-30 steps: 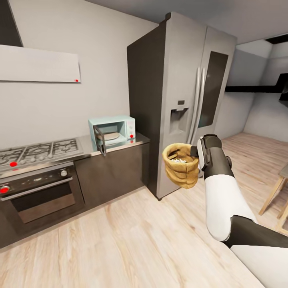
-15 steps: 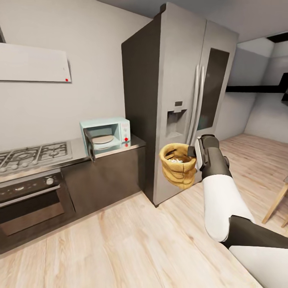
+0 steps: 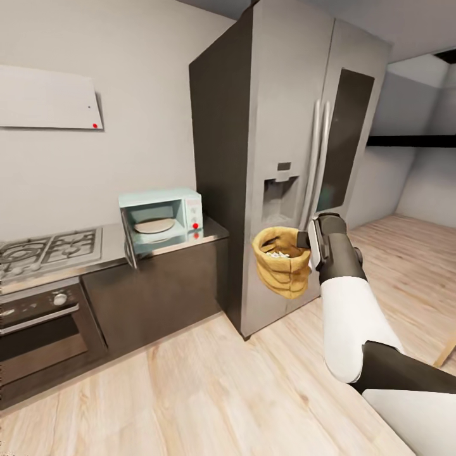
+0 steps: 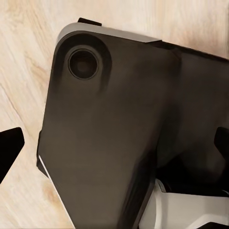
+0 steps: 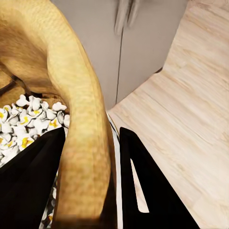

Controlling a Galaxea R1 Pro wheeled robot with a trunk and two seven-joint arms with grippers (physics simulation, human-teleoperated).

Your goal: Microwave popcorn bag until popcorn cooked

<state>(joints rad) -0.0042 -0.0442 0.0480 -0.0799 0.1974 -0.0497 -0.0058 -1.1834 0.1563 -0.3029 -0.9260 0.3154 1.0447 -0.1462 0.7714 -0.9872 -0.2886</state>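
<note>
Right hand is clamped on the rolled rim of the small tan-brown crumpled paper popcorn bag, 1 finger inside and 1 outside, whitish popcorn kernels heaped within; the bag hangs in mid-air in front of the tall grey refrigerator; the boxy pale-blue microwave stands well apart to the hand's left on the grey metallic surface, door ajar; this looks like the carrying step, and next the bag must travel to that opening; left hand's state cannot be told, its view blocked by dark casing.
</note>
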